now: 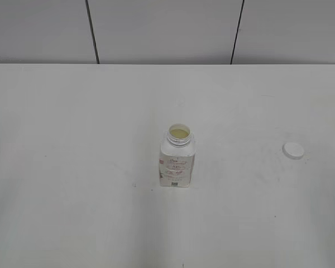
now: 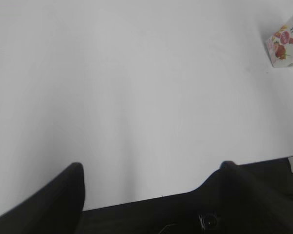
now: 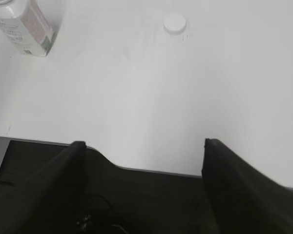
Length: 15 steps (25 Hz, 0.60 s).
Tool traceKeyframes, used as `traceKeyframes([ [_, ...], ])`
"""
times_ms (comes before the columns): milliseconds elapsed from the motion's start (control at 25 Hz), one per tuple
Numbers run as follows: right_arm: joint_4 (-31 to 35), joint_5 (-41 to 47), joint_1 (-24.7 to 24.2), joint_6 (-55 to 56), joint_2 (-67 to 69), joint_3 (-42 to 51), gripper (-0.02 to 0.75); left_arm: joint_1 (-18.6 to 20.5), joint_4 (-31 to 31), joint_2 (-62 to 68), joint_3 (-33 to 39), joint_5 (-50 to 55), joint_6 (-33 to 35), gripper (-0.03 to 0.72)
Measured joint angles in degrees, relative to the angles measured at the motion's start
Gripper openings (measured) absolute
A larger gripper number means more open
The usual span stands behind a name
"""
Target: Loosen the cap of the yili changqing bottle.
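White bottle [image 1: 177,162] stands upright, mouth up; cap [image 1: 293,149] apparently lies flat.

You see a white bottle [image 1: 177,162] with faint pink and red print on its label and a small dark green patch low on the front. Inside its open neck the contents look pale yellow. In the left wrist view the bottle's side [image 2: 286,43] shows brighter red and pink fruit-like print with a touch of yellow. The cap [image 1: 293,149] is plain white, with no pattern you can make out. The desk [image 1: 72,167] is an even off-white with a few faint grey scuffs near the cap. Behind it, you see light grey wall panels [image 1: 162,28] split by thin dark seams. The left end effector [image 2: 151,195] and the right end effector [image 3: 141,165] look black.
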Motion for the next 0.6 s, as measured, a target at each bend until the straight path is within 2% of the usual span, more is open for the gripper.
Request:
traceKeyframes([
  [280, -0.11, 0.05, 0.00, -1.61, -7.69, 0.18, 0.577, 0.00, 0.00, -14.45, 1.93, -0.64, 0.45, 0.512],
  [400, -0.04, 0.05, 0.00, -2.03, -7.75, 0.18, 0.577, 0.00, -0.21, -15.52, 2.49, -2.37, 0.83, 0.510],
  [600, -0.72, -2.90, 0.00, -2.26, -7.75, 1.25, 0.577, 0.00, -4.10, -15.52, 4.18, -5.93, 4.68, 0.510],
])
